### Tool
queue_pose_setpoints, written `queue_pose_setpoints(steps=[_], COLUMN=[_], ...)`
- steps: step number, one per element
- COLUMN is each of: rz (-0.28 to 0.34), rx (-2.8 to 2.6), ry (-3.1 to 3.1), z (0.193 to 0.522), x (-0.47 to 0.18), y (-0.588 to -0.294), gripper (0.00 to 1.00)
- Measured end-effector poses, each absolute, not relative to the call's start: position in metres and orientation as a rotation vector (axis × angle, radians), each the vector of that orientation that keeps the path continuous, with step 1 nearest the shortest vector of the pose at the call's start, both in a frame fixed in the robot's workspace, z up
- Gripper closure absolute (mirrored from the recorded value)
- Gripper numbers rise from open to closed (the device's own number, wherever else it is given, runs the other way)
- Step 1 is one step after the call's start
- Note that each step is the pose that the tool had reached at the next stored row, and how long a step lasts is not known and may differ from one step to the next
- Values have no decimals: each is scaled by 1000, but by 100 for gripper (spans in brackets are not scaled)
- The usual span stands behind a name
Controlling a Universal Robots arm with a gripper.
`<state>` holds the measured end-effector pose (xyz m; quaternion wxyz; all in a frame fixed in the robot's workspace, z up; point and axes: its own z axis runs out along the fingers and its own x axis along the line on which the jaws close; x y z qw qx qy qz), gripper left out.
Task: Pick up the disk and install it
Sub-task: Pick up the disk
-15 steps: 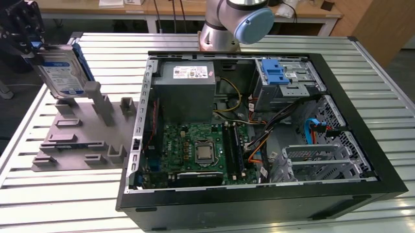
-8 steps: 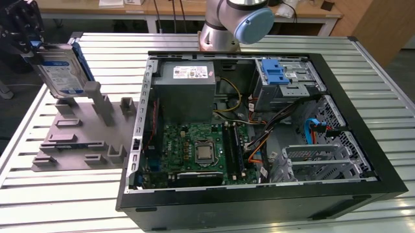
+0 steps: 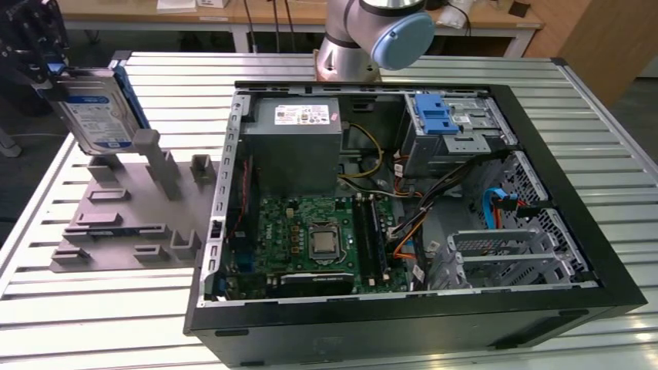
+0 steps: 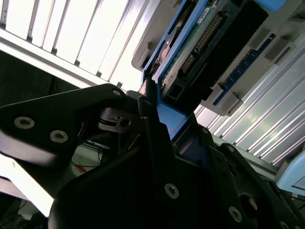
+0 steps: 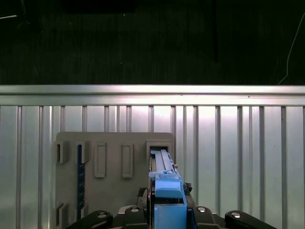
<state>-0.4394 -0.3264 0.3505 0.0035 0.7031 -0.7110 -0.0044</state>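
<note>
The disk [image 3: 95, 108], a silver-grey drive with a blue-and-white label and a blue frame, stands on edge and slightly tilted at the exterior view's far left, just over the posts of a grey holder plate [image 3: 113, 231]. My gripper [image 3: 52, 69] is shut on the disk's upper end. In the first wrist view the disk's blue frame [image 5: 164, 191] sits clamped in my gripper [image 5: 169, 217], above a slot of the holder plate [image 5: 114, 191]. The second wrist view shows the disk's connector edge [image 4: 190, 52] sticking out past my gripper [image 4: 162, 124].
An open computer case [image 3: 411, 331] lies on the slatted metal table [image 3: 92, 324], on the exterior view's right. Inside are a grey power supply box [image 3: 298, 146], a green motherboard [image 3: 319, 239], cables, and a silver drive cage with a blue latch [image 3: 448, 116]. The arm's base [image 3: 360, 31] stands behind the case.
</note>
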Motion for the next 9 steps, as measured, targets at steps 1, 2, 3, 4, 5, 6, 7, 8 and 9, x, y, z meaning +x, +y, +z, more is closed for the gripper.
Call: queue_pose_setpoints(steps=[1,2,3,4,5,6,7,8,9], rz=[-14,-14,-14,-14,-14,-14,-14,-14,-14], rx=[2204,2204,2204,2204,2204,2204,2204,2204,2204], ry=[-2229,-2229,-2229,-2229,-2229,-2229,-2229,-2229,-2229], z=[353,355,355,355,355,355,357,358,358], x=[-439,-439,-439,-439,-439,-439,-439,-439,-439], y=[-326,-326,-326,-326,-326,-326,-326,-326,-326], gripper=[64,64,64,64,64,64,64,64,64])
